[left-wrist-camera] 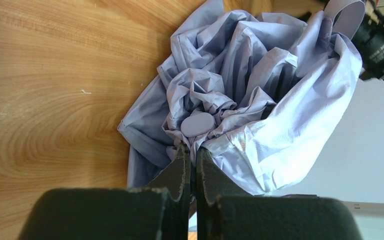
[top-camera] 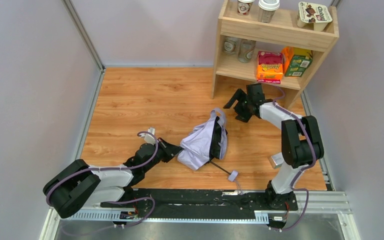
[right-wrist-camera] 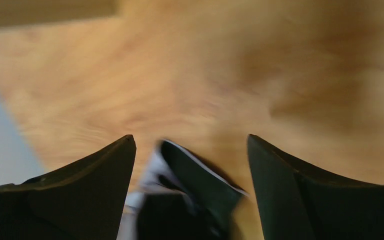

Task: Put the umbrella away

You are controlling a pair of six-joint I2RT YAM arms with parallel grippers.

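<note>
You are in the gathering step: the umbrella lies in the middle of the bench, collapsed but not yet bundled. Its pale canopy is a loose, rumpled heap, and the thin black shaft pokes out of it towards the near edge.

Your left claw is pinched fully closed at the canopy's left side. Its tips are buried in the folds just below the round cap, and it looks to have a fold of the thin cloth between them, pinning that end down.

Your right claw is spread wide and holds nothing. From above it hangs over bare wood between the canopy and the foot of the shelf, just clear of the fabric. Its own wrist view is smeared with motion, so you cannot tell what the dark shape low between its fingers is.

The strap tab sticks up as a loop at the far end of the canopy, on the side nearest that right claw. The task reads as early to midway, since nothing is wrapped or fastened.

The next move probably belongs to the right claw. Bring it back to the canopy's far end, go for the loop or the loose folds beside it, and close only once cloth is truly between the fingers. Keep the left pinch firm meanwhile, because the fabric is slippery and may slide out under any tug
</note>
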